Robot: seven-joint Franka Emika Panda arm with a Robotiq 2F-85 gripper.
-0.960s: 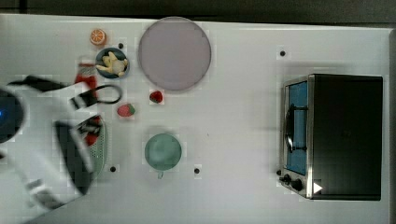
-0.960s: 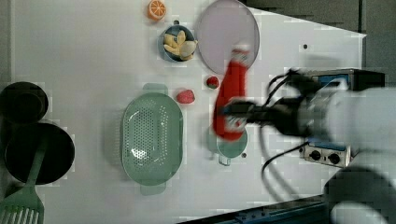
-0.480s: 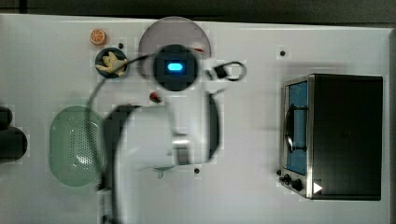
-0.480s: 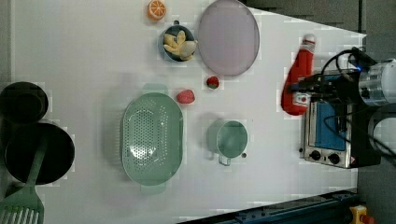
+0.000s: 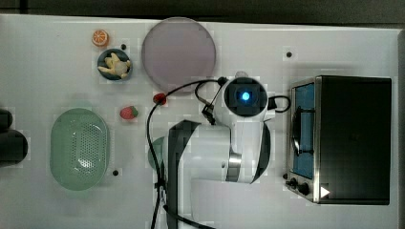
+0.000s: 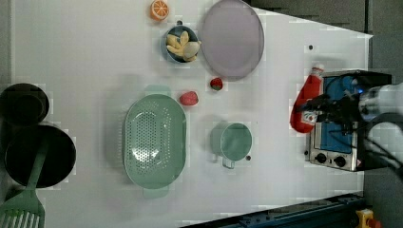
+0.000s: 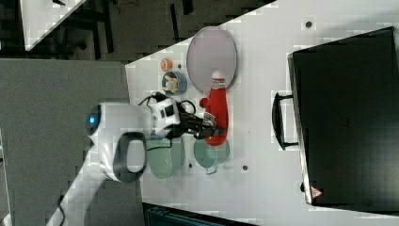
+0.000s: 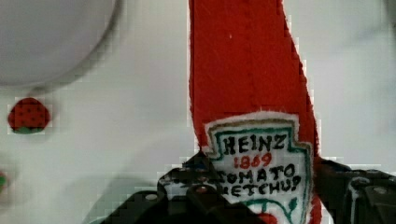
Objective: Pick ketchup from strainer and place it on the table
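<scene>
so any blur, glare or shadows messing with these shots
Wrist view: ketchup label sharp, the plate soft. Top view: the arm casts a faint shadow on the table. Left view: soft shadow beside the strainer. Right view: oven top dark, without detail.

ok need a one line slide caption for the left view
Gripper holds the ketchup in the air beside the toaster oven, far from the emptied strainer.

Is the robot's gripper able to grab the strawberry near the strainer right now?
Probably not. The gripper is shut on the ketchup, so it has no free jaws, and it is over by the oven, far from the strawberry. It would need to put the ketchup down first.
</scene>
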